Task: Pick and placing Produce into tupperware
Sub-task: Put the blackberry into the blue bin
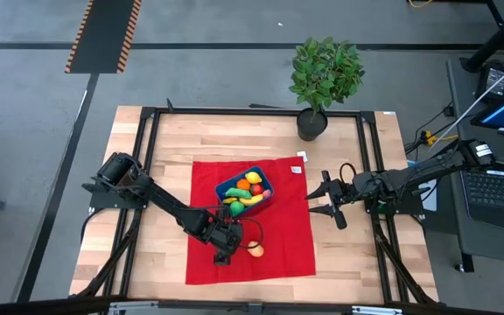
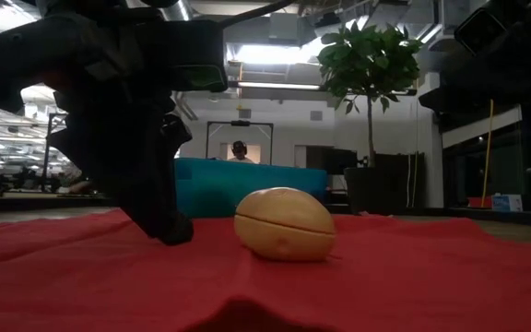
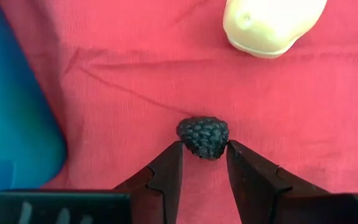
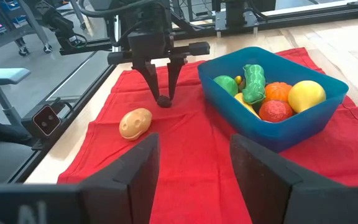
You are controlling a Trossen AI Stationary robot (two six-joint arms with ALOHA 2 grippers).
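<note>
Your left tool (image 3: pixel 204 163) stands over the red cloth (image 1: pixel 289 236) at the lower middle of the overhead frame, and a small dark berry (image 3: pixel 203 137) sits right between its fingertips (image 3: pixel 169 163). In the left wrist picture both tips touch the berry's sides, low on it. The berry rests on the cloth, so take this as a pinch just closing, not a lift. Whether the grip is firm you cannot tell from here.

The relation that matters: the blue container (image 1: pixel 263 197) lies just up and to the right of this tool in the overhead frame, close by, already holding several fruits and vegetables (image 4: pixel 272 93). The berry is round, so no long axis constrains the grasp.

A pale potato (image 2: pixel 285 224) lies on the cloth just right of the tool in the overhead frame, clear of the fingers.

Your right tool (image 4: pixel 193 165) waits at the cloth's right edge, jaws apart and empty, farther from the berry than the left.
</note>
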